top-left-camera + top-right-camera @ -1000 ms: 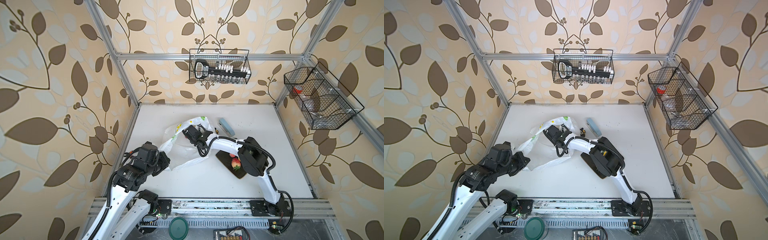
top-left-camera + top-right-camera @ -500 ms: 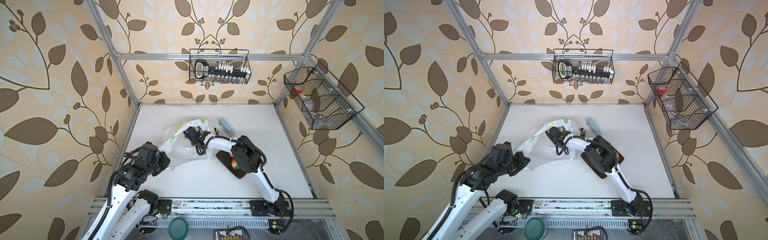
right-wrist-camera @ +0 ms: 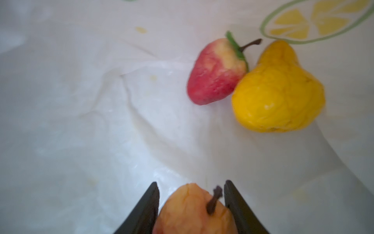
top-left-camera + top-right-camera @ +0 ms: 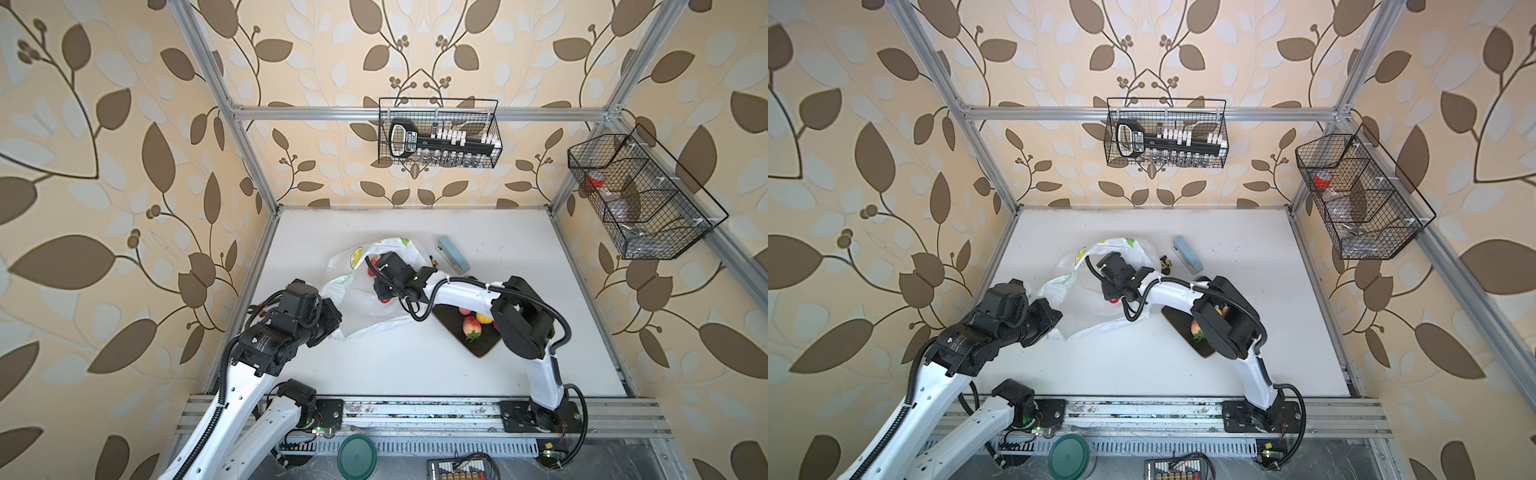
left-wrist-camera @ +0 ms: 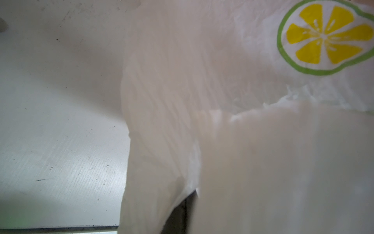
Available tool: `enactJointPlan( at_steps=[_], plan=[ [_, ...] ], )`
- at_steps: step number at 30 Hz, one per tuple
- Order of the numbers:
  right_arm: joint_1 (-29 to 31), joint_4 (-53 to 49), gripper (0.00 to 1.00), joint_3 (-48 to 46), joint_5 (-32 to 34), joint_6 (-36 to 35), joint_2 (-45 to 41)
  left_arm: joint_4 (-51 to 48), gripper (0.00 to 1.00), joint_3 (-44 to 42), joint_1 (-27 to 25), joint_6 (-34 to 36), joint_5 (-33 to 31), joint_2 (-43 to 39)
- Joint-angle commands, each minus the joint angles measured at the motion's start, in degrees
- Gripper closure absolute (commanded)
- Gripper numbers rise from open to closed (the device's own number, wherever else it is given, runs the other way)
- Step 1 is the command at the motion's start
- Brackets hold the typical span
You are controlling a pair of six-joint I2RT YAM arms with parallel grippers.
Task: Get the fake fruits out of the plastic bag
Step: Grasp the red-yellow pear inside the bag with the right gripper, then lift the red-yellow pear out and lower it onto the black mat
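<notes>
Between the jaws of the right pincer (image 3: 191, 183), deep inside the plastic bag (image 3: 81, 101), sits an orange-red fruit (image 3: 194, 210) w/ a dark stem. The jaws are approx. half closed and pressed to both its sides, so it looks gripped but not yet lifted out. Just beyond the tips, a red strawberry (image 3: 217, 71) touches a yellow pear (image 3: 278, 89), both loose on the bag floor. Well off to this pincer's side, at the bag's rim, the left pincer (image 4: 334, 324) is fully closed, apparently pinching the film & holding the mouth up. Its wrist view shows mostly draped film, fingers largely hidden.

Progress, as I judge it, is approx. halfway. Back along the right arm, a dark board (image 4: 484, 349) carries at least 3 pcs already out: a strawberry (image 4: 471, 326), a small lemon (image 4: 484, 318) & another red piece (image 4: 464, 311) partly under the arm. Left to do: 3 fruits in the bag, incl. the one in the grip.

The surface (image 4: 415, 370) is white & scuffed. Past the bag from the pincer lie a blue-grey block (image 4: 454, 254) & a tiny dark-yellow item (image 4: 434, 262), too small to ID. Further out are alu frame posts & leaf-pattern wallpaper all round. Two black wire baskets hang on the walls: the back basket (image 4: 440, 133) w/ a black-white tool set, the side basket (image 4: 640, 199) w/ a red-capped item. Down by the arm bases lies a green lid (image 4: 356, 457).
</notes>
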Motion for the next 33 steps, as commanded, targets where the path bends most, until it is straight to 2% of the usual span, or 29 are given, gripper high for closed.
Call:
enactJointPlan(
  at_steps=[1,5,8,14,20,22,27,30,33],
  plan=[
    [0.58,2.44,0.58,-4.56,-15.36,-8.64,-4.92,2.48,1.00,-0.51,-0.60,-2.34,-3.95,0.28],
    [1.62,3.06,0.58,-9.47,-27.48,-17.03,-11.12,3.25,1.00,-0.58,-0.55,-4.11,-6.20,0.63],
    [2.75,2.80,0.58,-11.56,-30.78,-22.08,-15.61,3.57,1.00,-0.66,-0.60,-4.60,-7.07,0.80],
    [3.73,0.97,0.58,-14.14,-32.44,-27.75,-24.77,3.72,1.00,-1.42,-0.60,-5.21,-7.25,0.63],
    [3.59,1.33,0.57,-23.72,-23.47,-23.57,-39.40,3.51,1.00,-1.52,-0.57,-5.05,-7.20,0.99],
    [3.56,2.35,0.58,-29.13,-17.12,-19.28,-44.47,2.69,1.00,-1.61,-0.56,-5.04,-7.38,0.99],
    [1.42,3.02,0.60,-41.55,4.41,-3.48,-55.27,1.40,1.00,-1.91,-0.57,-4.81,-7.28,0.57],
    [-2.80,2.88,0.64,-44.27,7.54,1.89,-55.22,0.41,1.00,-1.84,-0.57,-4.34,-7.14,0.55],
    [-4.34,3.41,0.64,-43.56,9.55,0.05,-49.97,-0.10,1.00,-1.83,-0.58,-4.07,-6.73,0.46]
  ],
)
